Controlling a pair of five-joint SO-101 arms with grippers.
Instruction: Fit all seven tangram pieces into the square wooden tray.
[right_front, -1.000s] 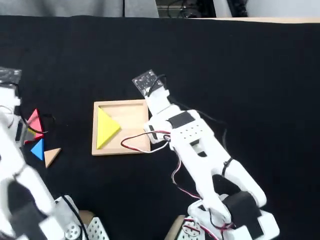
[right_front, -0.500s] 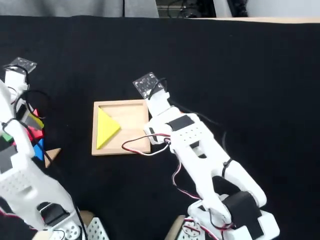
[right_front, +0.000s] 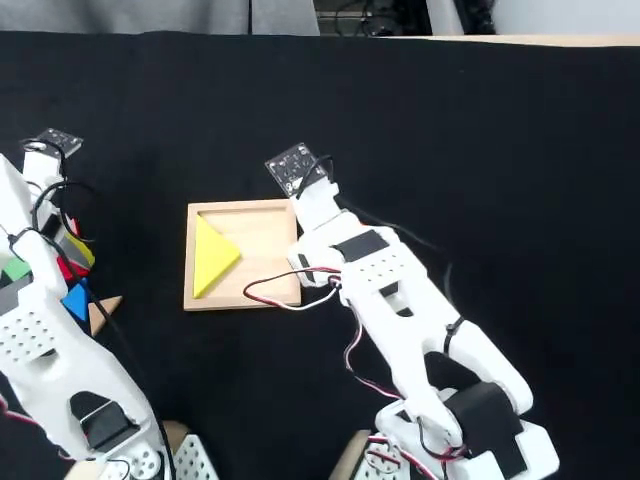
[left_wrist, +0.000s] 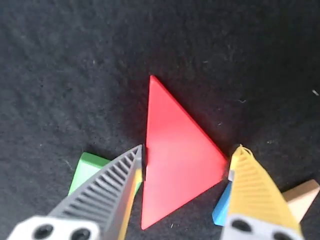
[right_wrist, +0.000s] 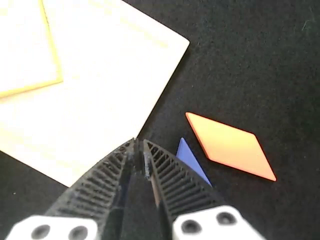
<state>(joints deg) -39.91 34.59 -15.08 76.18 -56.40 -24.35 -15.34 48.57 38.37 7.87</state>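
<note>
The square wooden tray (right_front: 262, 228) holds a yellow triangle (right_front: 212, 256) on its left side. In the left wrist view my left gripper (left_wrist: 189, 150) is open and straddles a red triangle (left_wrist: 175, 155) lying on the black cloth; a green piece (left_wrist: 84, 172), a blue piece (left_wrist: 221, 211) and a tan piece (left_wrist: 303, 195) lie around it. In the right wrist view my right gripper (right_wrist: 139, 145) is shut and empty, over the tray's (right_wrist: 110, 95) edge. Just off that edge lie an orange parallelogram (right_wrist: 230, 146) and a blue triangle (right_wrist: 193, 164).
In the high view the left arm (right_front: 40, 330) stands over the loose pieces, where a blue piece (right_front: 75, 300) and a tan piece (right_front: 103, 311) show. The right arm (right_front: 390, 300) covers the cloth right of the tray. Black cloth stretches far back and right.
The left arm has swung in from the left edge and come down over the pile of loose pieces. The right arm and the tray have not moved.
</note>
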